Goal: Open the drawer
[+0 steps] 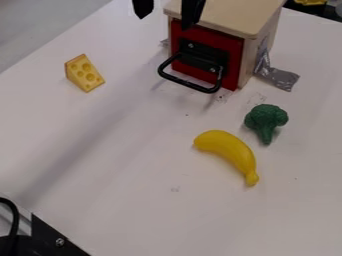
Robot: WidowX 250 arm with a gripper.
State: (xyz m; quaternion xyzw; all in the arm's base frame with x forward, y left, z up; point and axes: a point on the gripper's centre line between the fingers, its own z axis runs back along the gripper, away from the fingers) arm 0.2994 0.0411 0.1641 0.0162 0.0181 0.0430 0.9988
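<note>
The gripper (165, 10) hangs at the top edge of the camera view, its two black fingers apart with a gap between them. It is above and slightly in front of the wooden box (227, 19). The red drawer front (231, 59) sits in the box's near face and looks closed. A black looped handle (189, 85) sticks out from the drawer front, below the gripper and not touched by it.
A cheese wedge (84, 73) lies to the left. A yellow banana (229, 151) and green broccoli (266, 120) lie in front of the box. Silver tape (280, 77) holds the box's right side to the white table (120, 165). Black hardware (50, 235) stands at the lower left.
</note>
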